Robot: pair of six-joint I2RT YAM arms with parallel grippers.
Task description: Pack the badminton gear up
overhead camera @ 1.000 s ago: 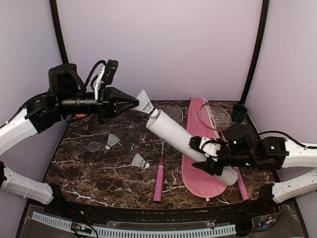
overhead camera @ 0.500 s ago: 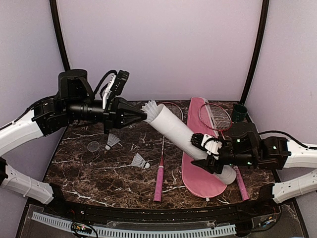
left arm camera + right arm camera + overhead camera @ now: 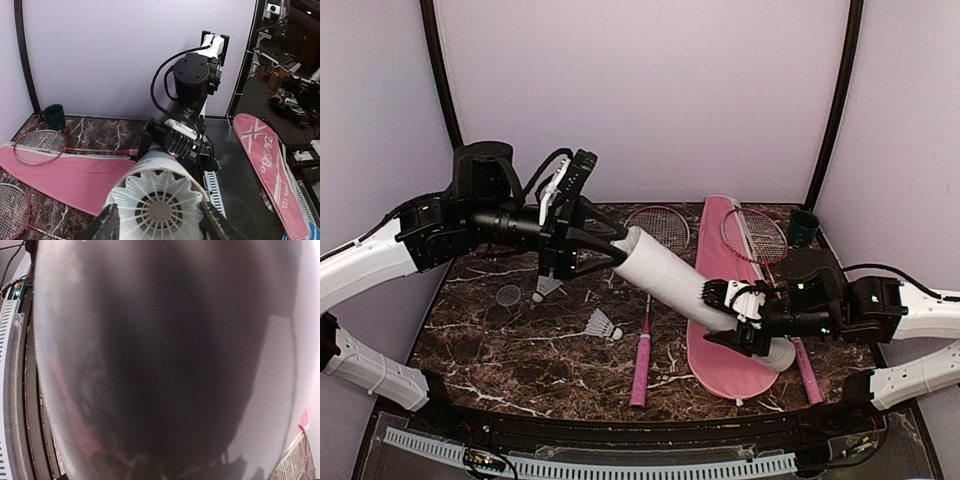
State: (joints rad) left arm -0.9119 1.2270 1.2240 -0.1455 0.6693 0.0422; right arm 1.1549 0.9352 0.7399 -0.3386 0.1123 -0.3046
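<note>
The dark marble table (image 3: 490,340) carries the long pink bag (image 3: 720,350) on its right half, its near end partly covered by the right arm. Above it the white tube (image 3: 665,270) slants up to the left. The right gripper (image 3: 735,315) is clamped around its lower part, and the right wrist view is mostly filled by the tube's surface. One racket (image 3: 660,225) lies left of the bag, its shaft cut off behind the tube. The other racket (image 3: 755,235) rests on the bag with its shaft mostly hidden. The left gripper (image 3: 618,247) sits at the tube's mouth, fingers (image 3: 112,225) spread on either side of the rim, released. A shuttlecock (image 3: 157,207) sits inside that mouth. A second shuttlecock (image 3: 603,325) lies on the marble, and a third shuttlecock (image 3: 545,288) is half hidden beneath the left gripper. A green cup (image 3: 804,228) stands at the far right corner.
</note>
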